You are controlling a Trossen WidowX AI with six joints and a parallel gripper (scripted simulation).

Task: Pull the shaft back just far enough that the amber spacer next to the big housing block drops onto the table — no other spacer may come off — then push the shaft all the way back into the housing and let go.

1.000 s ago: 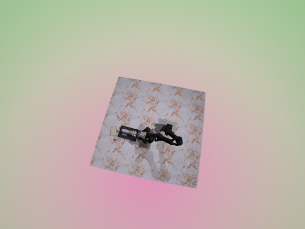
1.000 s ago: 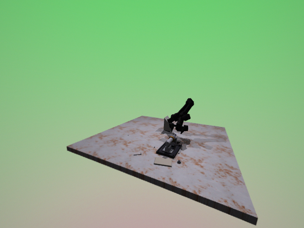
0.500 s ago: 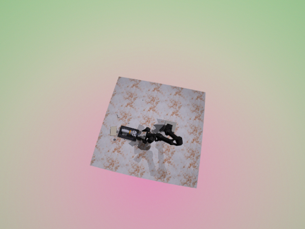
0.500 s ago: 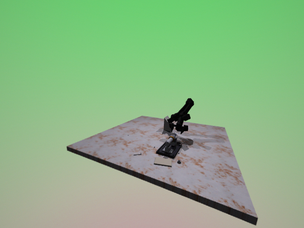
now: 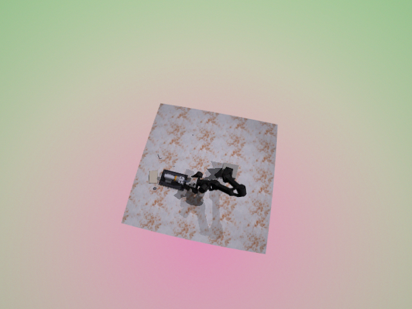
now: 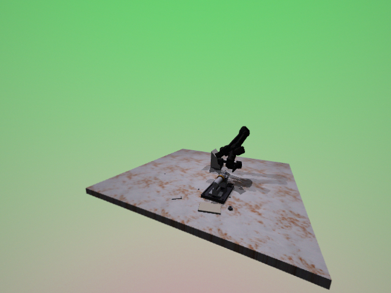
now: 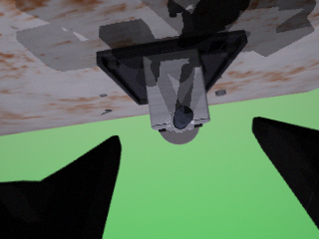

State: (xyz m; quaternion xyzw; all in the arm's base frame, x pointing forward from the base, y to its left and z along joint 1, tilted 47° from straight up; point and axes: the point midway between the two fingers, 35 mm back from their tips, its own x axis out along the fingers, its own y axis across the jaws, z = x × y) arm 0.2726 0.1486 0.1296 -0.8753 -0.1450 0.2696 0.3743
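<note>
On the counter [image 5: 212, 146] [image 6: 142, 181] [image 7: 30, 90], the dark base tray [image 5: 171, 187] [image 6: 212, 199] [image 7: 171, 44] sits close to the left edge in the top view, closer to the lower-left corner than the upper-left. The amber spacer [image 5: 175, 177] [image 6: 222, 177] is up on the assembly, against a pale cylinder [image 5: 169, 176] [image 6: 217, 180], so the drop is not yet done. Between the tray and that left edge lies a pale plate [image 5: 152, 176] [image 6: 209, 207], with a small dark nut [image 5: 154, 188] [image 6: 230, 208] on the lower-left corner's side. The gripper [image 5: 188, 181] [image 6: 226, 169] [image 7: 185, 132] stands wide open with nothing between its fingers, at the end of the tray facing the counter's right edge. In the wrist view a round dark end, which I take to be the shaft [image 7: 183, 118], shows between the fingers, in front of a grey upright block [image 7: 199, 95]; the spacer cannot be made out there. The step in hand looks like lining up for the grasp. Next calls for centring on the shaft's end, moving in level with its axis and closing squarely, clear of the block. Then comes a short, straight pull toward the right edge, stopping once the amber ring falls; too long a stroke could free another spacer, and a slanted one could bind.
</note>
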